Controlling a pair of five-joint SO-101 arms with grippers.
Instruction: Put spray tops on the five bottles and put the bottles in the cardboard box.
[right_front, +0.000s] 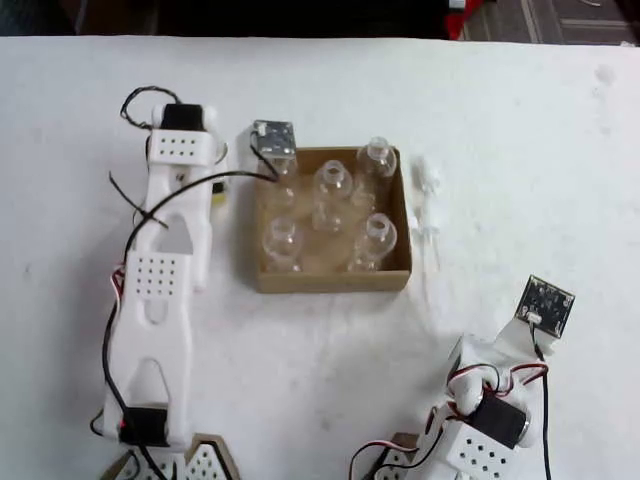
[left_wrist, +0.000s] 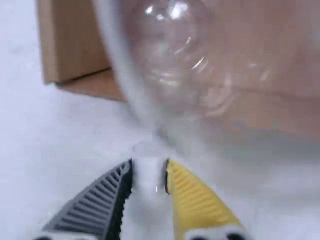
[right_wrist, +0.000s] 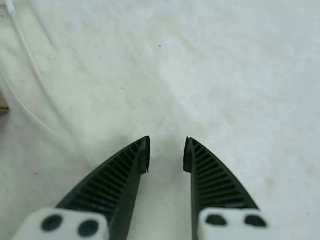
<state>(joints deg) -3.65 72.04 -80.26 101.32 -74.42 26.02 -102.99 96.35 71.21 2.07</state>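
Bottles (right_front: 332, 190): upright in cardboard box (right_front: 330, 280) | left tool (left_wrist: 149, 167): pinching what looks like a white spray top (left_wrist: 149, 184) at corner bottle (left_wrist: 170, 45) | right tool (right_wrist: 166, 150): slightly parted, empty, over desk (right_wrist: 225, 75) | risk: off-axis push tips bottle, top seats crooked

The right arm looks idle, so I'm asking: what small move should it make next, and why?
Probably swing the right gripper toward the white plastic spray tops lying beside the brown cardboard box. The gripper is open over bare white table, holding nothing, and the clear plastic bottles standing in the box seem to have no tops yet.
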